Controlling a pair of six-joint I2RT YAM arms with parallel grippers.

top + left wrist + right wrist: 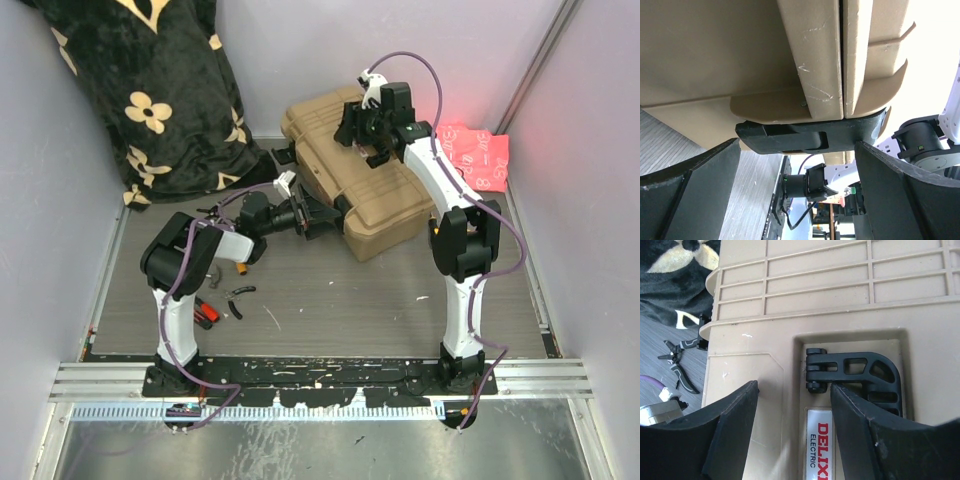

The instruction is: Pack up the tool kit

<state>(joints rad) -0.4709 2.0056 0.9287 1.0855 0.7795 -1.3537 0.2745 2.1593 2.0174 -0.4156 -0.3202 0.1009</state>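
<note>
Two grippers are seen at the tan toolbox (385,215), which is set closed on the grey wood-grain table (350,300). The left gripper (797,145) is spread fully wide and nothing is held; a black latch (790,137) on the box's side is seen just ahead of its fingertips. The right gripper (794,387) is held about half open above the ribbed lid, empty, with the black handle (865,372) just beside one finger. Loose pliers (238,300) are seen lying on the near side of the left gripper. The table is enclosed by pale lilac walls (300,50). A black floral blanket (150,90) is heaped far beyond the left gripper, and a pink cloth (480,155) is spread beside the right gripper.
</note>
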